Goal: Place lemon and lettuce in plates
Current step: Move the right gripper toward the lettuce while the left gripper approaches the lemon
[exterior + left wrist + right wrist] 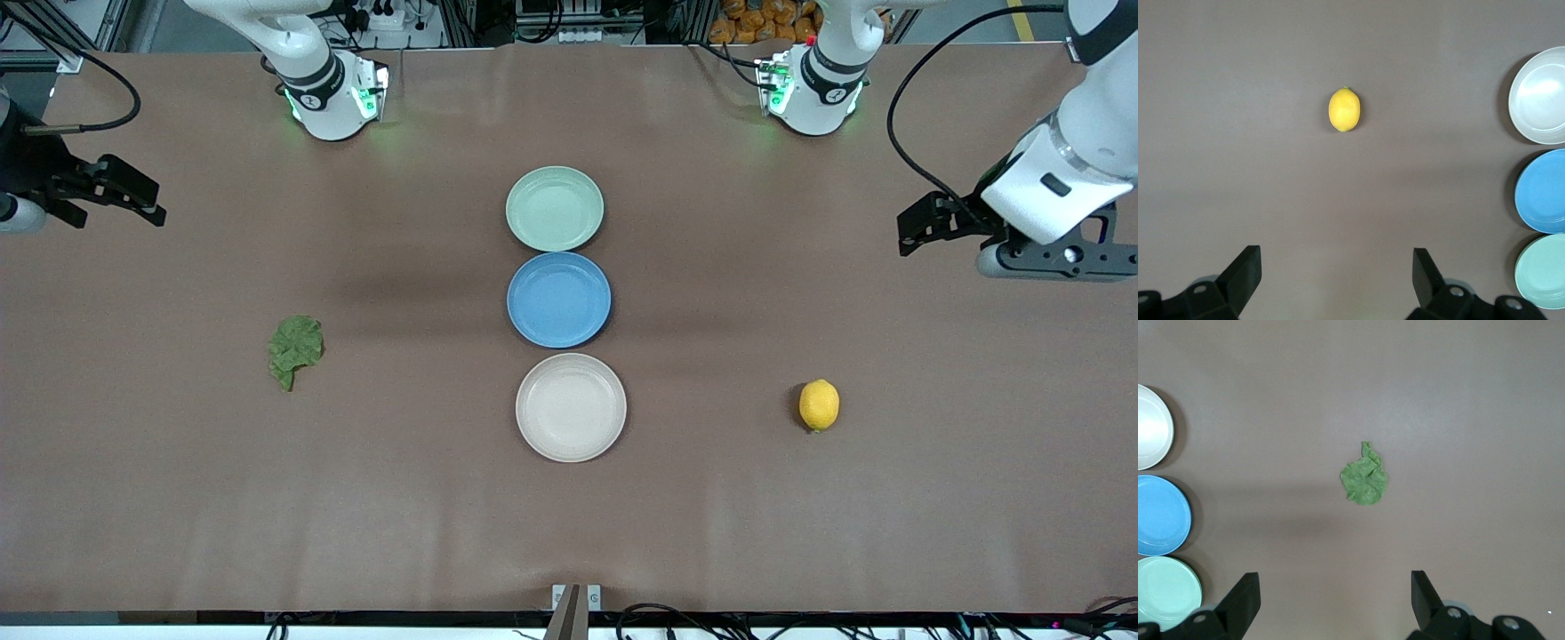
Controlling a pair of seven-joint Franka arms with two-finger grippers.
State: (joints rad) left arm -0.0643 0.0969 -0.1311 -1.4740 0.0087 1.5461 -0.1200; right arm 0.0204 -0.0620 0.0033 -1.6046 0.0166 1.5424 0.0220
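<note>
The yellow lemon (819,405) lies on the table toward the left arm's end; it also shows in the left wrist view (1344,110). The dark green lettuce (295,349) lies toward the right arm's end and shows in the right wrist view (1365,480). The mint green plate (555,209) and the beige plate (571,407) sit mid-table, both empty. My left gripper (916,229) is open and empty over bare table at its end (1337,267). My right gripper (147,200) is open and empty over bare table at its end (1335,590).
A bright blue plate (559,300) sits between the mint and beige plates, touching or nearly touching both. The three plates form a line down the table's middle. The brown table (800,533) is bare around the lemon and the lettuce.
</note>
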